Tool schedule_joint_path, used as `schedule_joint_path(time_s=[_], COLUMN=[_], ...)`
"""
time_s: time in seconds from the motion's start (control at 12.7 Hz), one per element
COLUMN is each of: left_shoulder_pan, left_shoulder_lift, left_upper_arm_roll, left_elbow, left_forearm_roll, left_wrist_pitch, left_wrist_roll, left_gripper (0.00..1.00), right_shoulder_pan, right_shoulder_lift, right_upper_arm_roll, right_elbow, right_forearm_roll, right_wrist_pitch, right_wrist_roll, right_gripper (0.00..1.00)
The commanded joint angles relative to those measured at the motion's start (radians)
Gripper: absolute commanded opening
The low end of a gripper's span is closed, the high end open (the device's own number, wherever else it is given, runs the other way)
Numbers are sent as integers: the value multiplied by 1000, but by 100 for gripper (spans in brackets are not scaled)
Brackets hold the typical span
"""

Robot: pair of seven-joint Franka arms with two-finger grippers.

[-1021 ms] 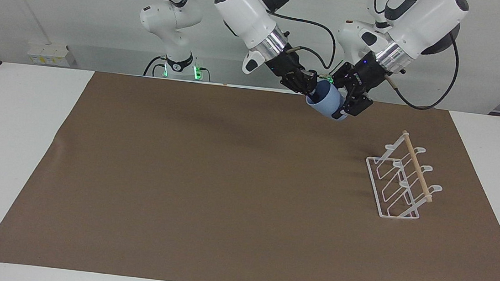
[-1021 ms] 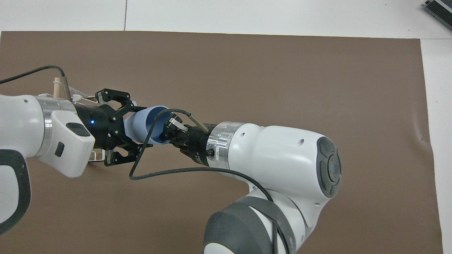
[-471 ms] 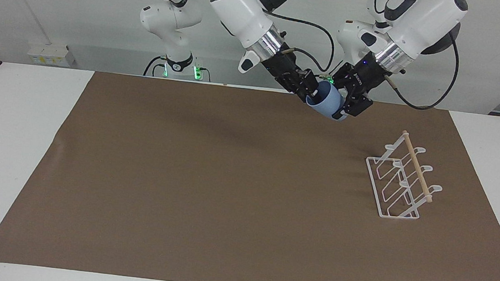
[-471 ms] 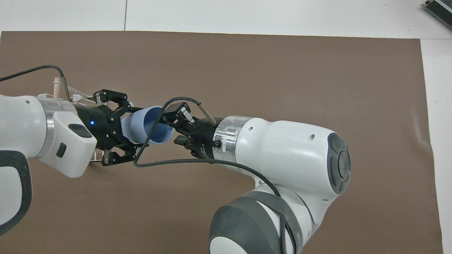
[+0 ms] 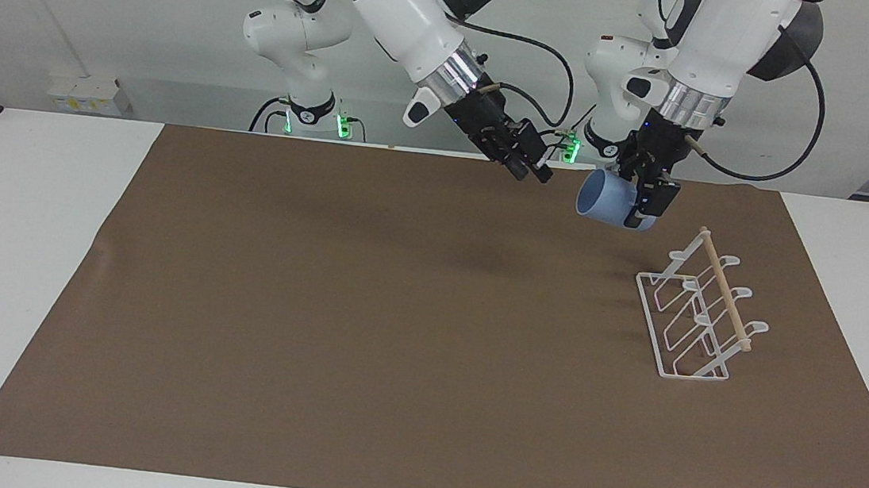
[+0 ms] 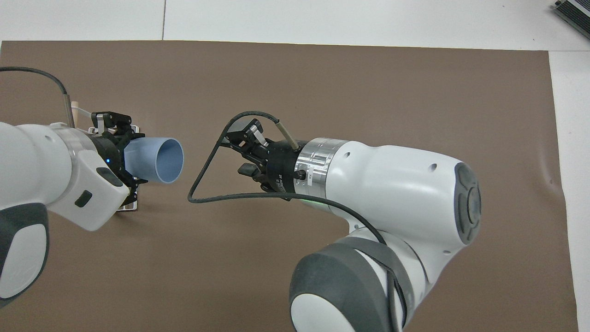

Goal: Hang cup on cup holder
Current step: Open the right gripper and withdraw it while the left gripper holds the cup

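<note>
Cup (image 5: 605,197) first, in the facing view: it hangs in the air on its side, mouth toward the right arm's end of the worktop (image 5: 19,252), held by the left gripper (image 5: 648,203), whose fingers are closed on its base end. It is over the brown mat (image 5: 363,325), near the holder (image 5: 698,317) but apart from it and above it. A second ago both grippers met at the cup, the right one reaching into its mouth; now the right gripper (image 5: 529,169) has drawn away and hangs empty over the mat. Its fingers are partly open. The handover looks finished, so the left arm alone carries the job from here. The holder stands on the mat toward the left arm's end, prongs bare, wooden rod along its top.

Overhead view next: the cup (image 6: 154,160) shows its open mouth facing the right gripper (image 6: 246,152), with a clear gap between them where half a second ago they were touching. The left gripper (image 6: 120,157) covers most of the holder (image 6: 128,206), of which only small bits show under the wrist.

What remains, I judge, is to turn the cup mouth-down and slip it over a slanted prong. The smooth tapering wall could slide in the grip, and a missed prong might tip the light rack.
</note>
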Motion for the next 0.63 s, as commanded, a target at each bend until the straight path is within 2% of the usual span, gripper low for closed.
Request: schedule_joint_path(time_s=[0.0, 0.16, 0.31, 0.39, 0.55], left_shoulder_pan=[-11, -3, 21, 17, 11], left_shoulder_lift=[-23, -14, 12, 28, 54], left_upper_arm_roll=[1, 1, 3, 1, 1], left_elbow=[-23, -28, -31, -31, -31], left_forearm_roll=[209, 367, 482, 564, 729], left_wrist_pitch=[-6, -30, -47, -58, -99], left_wrist_roll=[-56, -86, -160, -168, -186], left_gripper=[0, 0, 0, 0, 0], right_shoulder_pan=[-53, -108, -171, -202, -256], right_shoulder_lift=[-4, -3, -9, -13, -20], right_upper_arm_roll=[8, 8, 5, 2, 2], right_elbow=[6, 6, 11, 29, 101], right_forearm_roll=[6, 3, -27, -76, -269], right_wrist_pitch=[-7, -46, -145, -226, -412], right_wrist_roll=[-225, -420, -599, -658, -683], right_gripper=[65, 65, 65, 65, 65])
